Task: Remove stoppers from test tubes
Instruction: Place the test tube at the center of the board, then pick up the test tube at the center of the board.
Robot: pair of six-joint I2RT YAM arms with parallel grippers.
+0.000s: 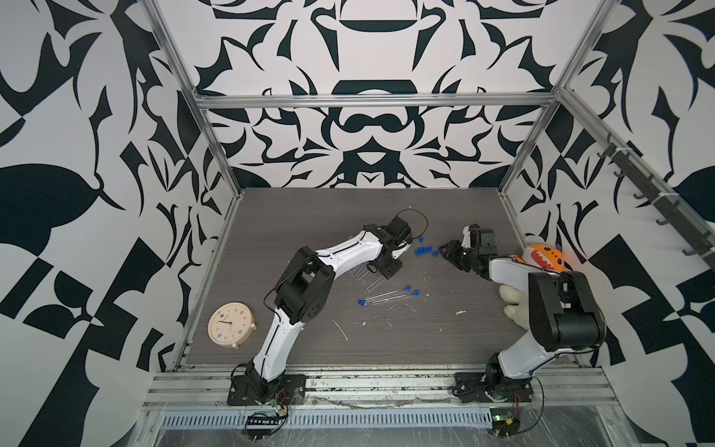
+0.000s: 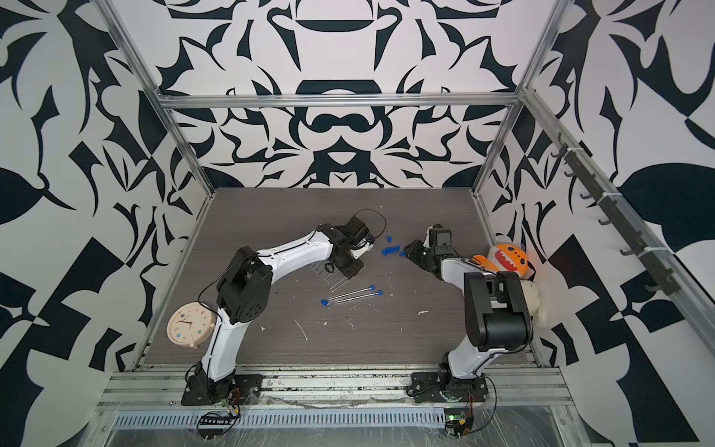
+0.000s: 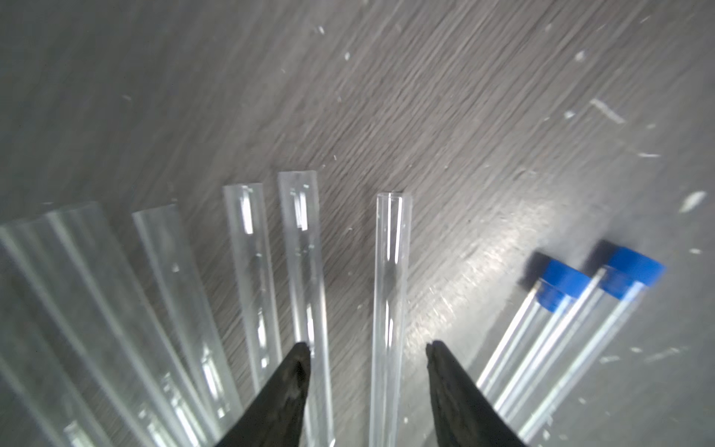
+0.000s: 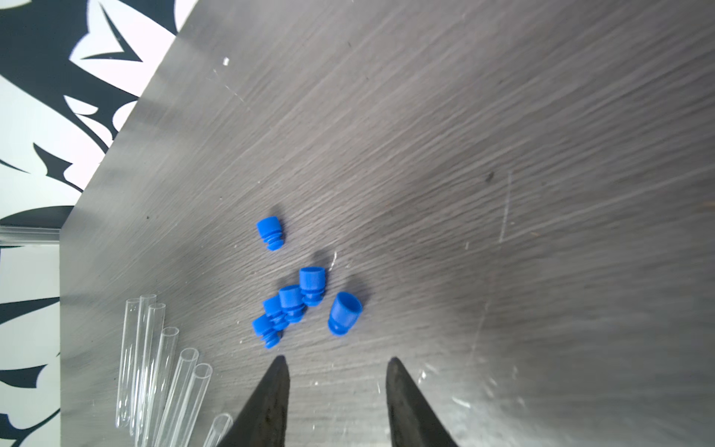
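Nearest the arm bases, the two capped test tubes (image 1: 387, 296) lie side by side on the grey table (image 1: 425, 340). In both top views their long axis runs close to a 9-to-3 o'clock line, with the 3 o'clock end tipped slightly toward the far wall. That end carries their blue stoppers (image 1: 407, 288). A third blue stopper (image 1: 361, 303) sits at the 9 o'clock end of the pair; I cannot tell whether it plugs a tube of its own.

Just beyond them hangs the left claw (image 3: 367, 346), its jaws about half spread and gripping nothing. One bare tube (image 3: 390, 271) lies on the table in the gap, clear of both fingers, beside a fan of other opened tubes (image 3: 251, 251). From this claw the capped pair lies near, at about 6 o'clock, so the left arm is the closer one to the glass bodies.

Farther out, the right claw (image 4: 336, 359) is likewise part open and empty, low over the heap of loose stoppers (image 4: 290, 305). The capped ends lie between 7 and 8 o'clock from it and face its side of the table.

The layout suggests the next move: the left claw pinches a capped tube across its length while the right claw draws the stopper off along the axis, toward 3 o'clock.
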